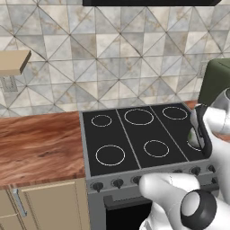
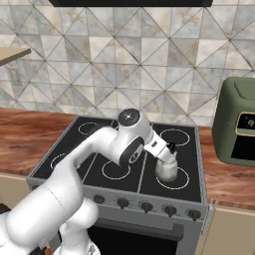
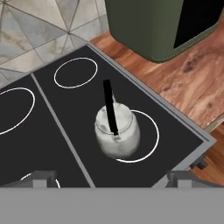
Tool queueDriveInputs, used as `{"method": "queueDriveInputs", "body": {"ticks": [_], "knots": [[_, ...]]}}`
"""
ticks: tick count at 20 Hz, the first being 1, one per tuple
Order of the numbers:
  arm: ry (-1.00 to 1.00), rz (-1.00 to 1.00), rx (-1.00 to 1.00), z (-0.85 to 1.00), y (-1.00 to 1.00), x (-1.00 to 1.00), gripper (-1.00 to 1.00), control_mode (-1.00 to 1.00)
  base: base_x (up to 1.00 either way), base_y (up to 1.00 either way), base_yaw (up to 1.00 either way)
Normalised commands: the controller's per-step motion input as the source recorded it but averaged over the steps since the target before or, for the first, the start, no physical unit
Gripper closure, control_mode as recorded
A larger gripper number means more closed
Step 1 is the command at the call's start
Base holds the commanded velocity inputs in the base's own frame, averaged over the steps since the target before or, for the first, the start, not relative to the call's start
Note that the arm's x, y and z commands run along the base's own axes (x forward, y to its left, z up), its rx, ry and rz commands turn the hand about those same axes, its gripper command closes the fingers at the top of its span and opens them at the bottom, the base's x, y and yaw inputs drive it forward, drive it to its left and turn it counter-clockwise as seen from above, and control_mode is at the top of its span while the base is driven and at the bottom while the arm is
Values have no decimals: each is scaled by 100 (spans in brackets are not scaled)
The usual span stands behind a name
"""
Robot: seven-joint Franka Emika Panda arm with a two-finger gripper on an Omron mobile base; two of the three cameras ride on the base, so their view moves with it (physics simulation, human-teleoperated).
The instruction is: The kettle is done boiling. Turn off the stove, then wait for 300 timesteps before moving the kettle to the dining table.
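tool [image 3: 112, 177]: hanging with jaws spread wide, gripping nothing | kettle [image 3: 117, 131]: sitting upright on the ring burner by the stove's [image 2: 149, 185] front right corner, lying just ahead of and below the tool | handle [image 3: 109, 107]: arching across the lid, long axis running straight away from the tool

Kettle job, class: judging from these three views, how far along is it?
Done: no grasp of the kettle yet, and the knobs don't reveal whether the stove is off. In hand: the open gripper hovers above the kettle, not touching it. Left: the kettle sits on its front right burner ring, unmoved.
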Motion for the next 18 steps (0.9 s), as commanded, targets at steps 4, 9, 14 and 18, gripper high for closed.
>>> {"method": "queueDriveInputs", "body": {"ticks": [4, 9, 14, 18], "knots": [[2, 2, -1, -12, -19, 21, -100, -100, 0, 0, 0], [3, 1, 0, -10, -18, 30, -100, -100, 0, 0, 0], [7, 0, 0, -14, -14, 34, -100, -100, 0, 0, 0], [7, 0, 0, -19, -7, 27, -100, -100, 0, 0, 0]]}}
